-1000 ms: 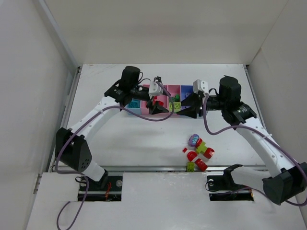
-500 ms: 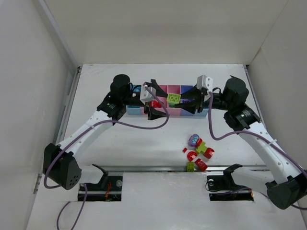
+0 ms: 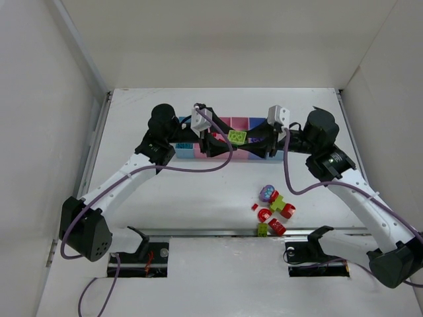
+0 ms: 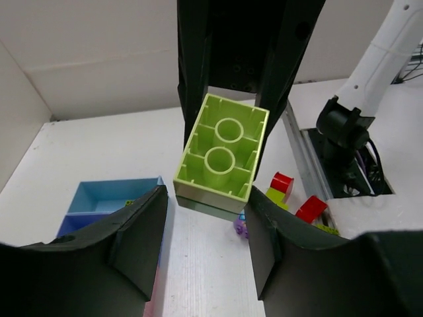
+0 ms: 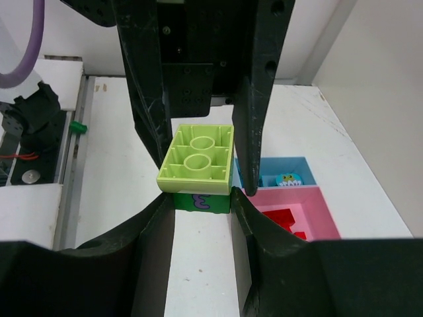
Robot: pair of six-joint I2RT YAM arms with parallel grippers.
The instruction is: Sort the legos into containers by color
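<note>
A yellow-green brick stacked on a dark green one [image 3: 238, 137] hangs in the air over the row of containers [image 3: 228, 123]. My right gripper [image 3: 254, 142] is shut on the dark green lower brick [image 5: 198, 200], seen between its fingers in the right wrist view [image 5: 201, 205]. My left gripper [image 3: 221, 140] faces it from the other side, open. Its fingers [image 5: 254, 99] straddle the yellow-green brick [image 4: 221, 148], with a small gap on one side. Loose legos [image 3: 272, 210], red, yellow-green and purple, lie near the front edge.
A light blue bin [image 5: 291, 166] holds a teal piece and a pink bin [image 5: 314, 198] holds red bricks. Another light blue bin [image 4: 112, 198] shows below the left fingers. White walls close the table on three sides. A metal rail [image 3: 218, 231] runs along the front.
Both grippers have risen from the bins and closed in on each other. The left gripper has narrowed its fingers around the brick stack that the right gripper holds.
</note>
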